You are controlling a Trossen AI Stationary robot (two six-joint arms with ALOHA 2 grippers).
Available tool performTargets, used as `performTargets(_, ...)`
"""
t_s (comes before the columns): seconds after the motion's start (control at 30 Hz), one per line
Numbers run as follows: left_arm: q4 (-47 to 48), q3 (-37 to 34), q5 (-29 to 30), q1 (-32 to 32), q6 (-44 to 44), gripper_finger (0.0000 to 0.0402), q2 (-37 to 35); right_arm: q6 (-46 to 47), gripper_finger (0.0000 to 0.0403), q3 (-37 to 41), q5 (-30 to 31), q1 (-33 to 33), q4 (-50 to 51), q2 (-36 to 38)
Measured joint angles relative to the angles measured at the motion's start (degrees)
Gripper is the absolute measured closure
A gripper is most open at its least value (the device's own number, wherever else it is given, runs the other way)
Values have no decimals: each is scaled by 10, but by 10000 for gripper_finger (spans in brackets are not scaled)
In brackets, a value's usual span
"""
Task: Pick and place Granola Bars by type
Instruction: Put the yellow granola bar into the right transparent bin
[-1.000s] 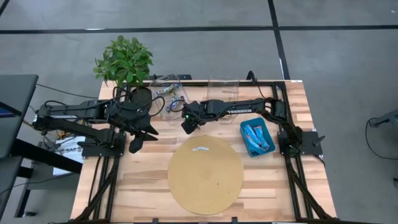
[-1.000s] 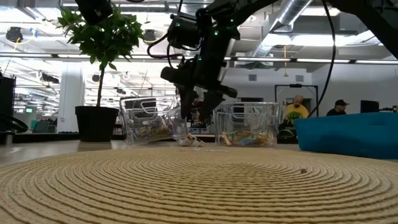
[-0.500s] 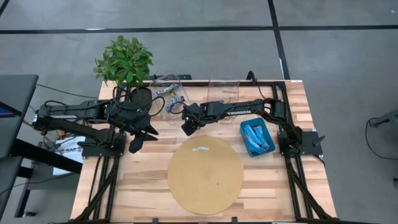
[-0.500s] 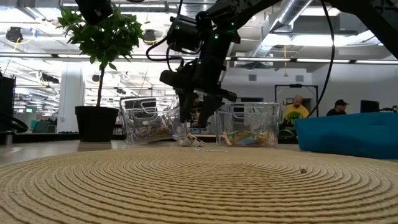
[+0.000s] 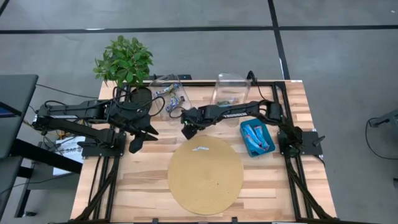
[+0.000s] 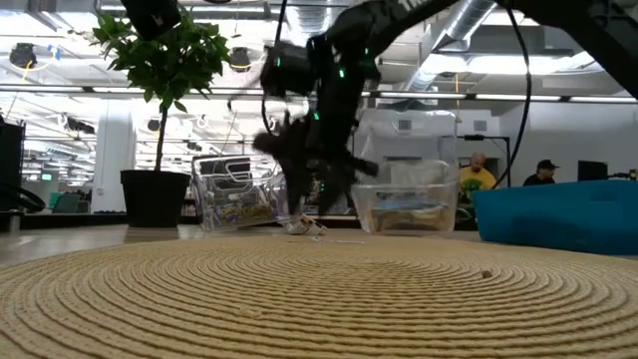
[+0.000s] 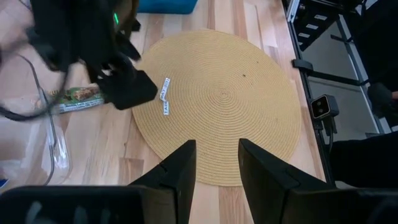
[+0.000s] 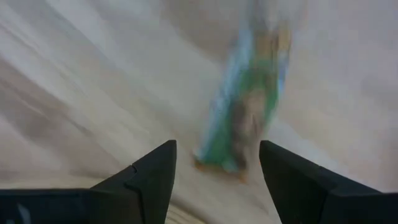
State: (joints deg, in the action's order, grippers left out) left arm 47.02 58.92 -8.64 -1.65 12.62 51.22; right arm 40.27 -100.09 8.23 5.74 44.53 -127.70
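Arms: both were dark, jointed, trailing black cables.
Right arm: bore white lettering and a green light.
Fingers: were flat, black, wedge-shaped.

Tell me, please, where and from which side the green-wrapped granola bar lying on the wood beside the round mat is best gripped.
Grip the green-wrapped bar across its narrow middle, coming straight down from above. It lies flat on the bare table, long and thin, so only its two long edges offer a hold. The right hand is open over it already, its fingers either side, which probably suits that approach.
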Motion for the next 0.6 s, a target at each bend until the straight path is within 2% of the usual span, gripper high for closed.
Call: performTargets(0.6, -2, 0, 0, 0, 3, 290, 0, -57, 180, -65, 35, 11, 38, 7)
